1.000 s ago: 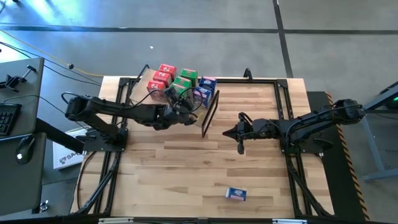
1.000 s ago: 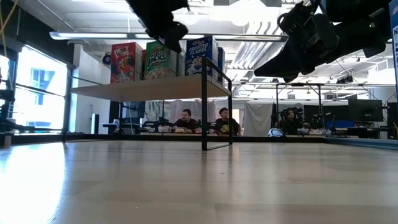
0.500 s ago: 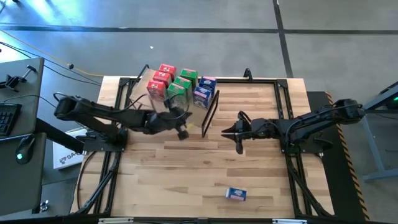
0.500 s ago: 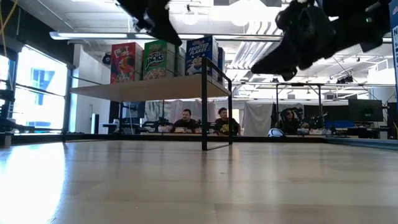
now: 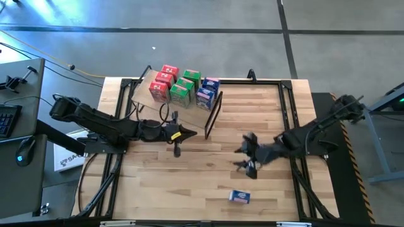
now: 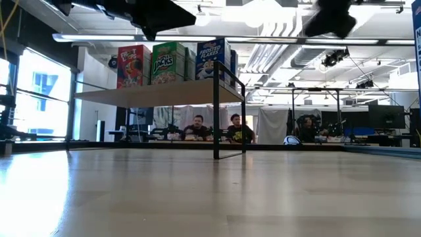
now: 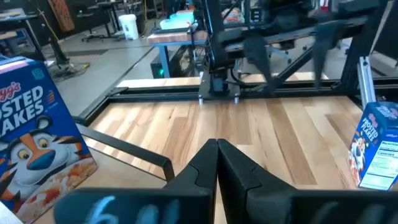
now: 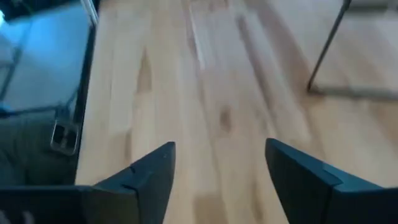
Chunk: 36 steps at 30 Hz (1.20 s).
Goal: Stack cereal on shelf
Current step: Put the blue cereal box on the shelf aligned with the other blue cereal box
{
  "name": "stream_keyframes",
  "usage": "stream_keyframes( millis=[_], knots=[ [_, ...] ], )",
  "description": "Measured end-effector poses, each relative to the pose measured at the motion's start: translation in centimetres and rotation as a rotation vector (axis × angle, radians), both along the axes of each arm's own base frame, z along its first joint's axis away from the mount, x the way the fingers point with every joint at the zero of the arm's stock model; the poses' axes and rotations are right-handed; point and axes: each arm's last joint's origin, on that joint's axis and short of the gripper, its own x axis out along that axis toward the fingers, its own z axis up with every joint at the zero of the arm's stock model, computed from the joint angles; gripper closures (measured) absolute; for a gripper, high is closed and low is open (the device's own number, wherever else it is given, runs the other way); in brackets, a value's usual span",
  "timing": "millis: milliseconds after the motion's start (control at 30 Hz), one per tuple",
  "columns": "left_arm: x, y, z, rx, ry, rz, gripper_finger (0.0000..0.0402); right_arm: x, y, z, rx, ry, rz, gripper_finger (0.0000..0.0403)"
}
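Observation:
Red [image 5: 164, 81], green [image 5: 184, 87] and blue [image 5: 207, 91] cereal boxes stand upright in rows on the shelf [image 5: 142, 85], a tilted plywood board with a black frame end [image 5: 213, 113] at the table's far left. One more blue cereal box [image 5: 239, 197] rests on the tabletop close to the near edge. My left gripper [image 5: 180, 133] is shut and empty, just on the near side of the shelf. My right gripper [image 5: 246, 159] is open and empty above the table, between the shelf and the loose blue box.
Black rails [image 5: 287, 107] run along the slatted tabletop's left and right sides by the arm bases. Bare wood [image 5: 189, 176] lies between the shelf and the near edge. In the low view, people [image 6: 214, 128] sit at desks in the room beyond the table.
My left gripper has drawn back from the boxes on the shelf toward the table's near edge, still shut. My right gripper has gone toward the near edge, tipped downward, and opened. The boxes on the shelf have stayed put.

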Motion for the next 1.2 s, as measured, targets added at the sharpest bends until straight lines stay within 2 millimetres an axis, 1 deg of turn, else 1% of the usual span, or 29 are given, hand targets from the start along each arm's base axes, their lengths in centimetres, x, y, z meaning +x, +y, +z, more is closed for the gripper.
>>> stream_keyframes(
  millis=[67,167,300,500,633,700,800,867,1067,1200],
  knots=[
    [-0.1,-0.1,-0.1,0.001,-0.004,-0.003,0.0401,-0.5,1.6,0.5,0.011,0.075,-0.013,0.0159],
    [-0.1,-0.1,-0.3,0.003,0.006,-0.004,0.0401,-0.5,4.1,1.3,0.024,0.184,-0.042,0.0145],
    [-0.1,-0.1,-0.2,0.001,0.001,-0.003,0.0401,0.1,7.4,2.2,0.012,0.326,-0.092,0.0134],
    [-0.1,-0.1,-0.2,-0.019,-0.001,0.001,0.0401,1.8,12.0,2.7,0.020,0.499,-0.104,0.0116],
    [-0.1,-0.2,-0.2,-0.060,-0.003,-0.029,0.0401,3.4,14.4,2.5,0.037,0.559,-0.096,0.0102],
    [-0.1,-0.2,-0.3,-0.071,-0.003,-0.041,0.0401,4.1,15.4,2.1,0.041,0.581,-0.087,0.0095],
    [-0.1,-0.2,-0.3,-0.077,-0.002,-0.042,0.0401,4.9,16.3,0.9,0.025,0.623,-0.085,0.0088],
    [-0.1,-0.2,-0.3,-0.079,-0.003,-0.041,0.0401,5.0,16.6,0.1,0.010,0.653,-0.086,0.0085],
    [-0.2,-0.9,-0.3,-0.077,-0.001,-0.059,0.0401,4.6,16.3,-1.6,-0.040,0.730,-0.106,0.0084],
    [-0.3,-1.3,-0.3,-0.071,-0.002,-0.052,0.0401,4.5,16.3,-2.7,-0.021,0.764,-0.105,0.0084]
  ],
)
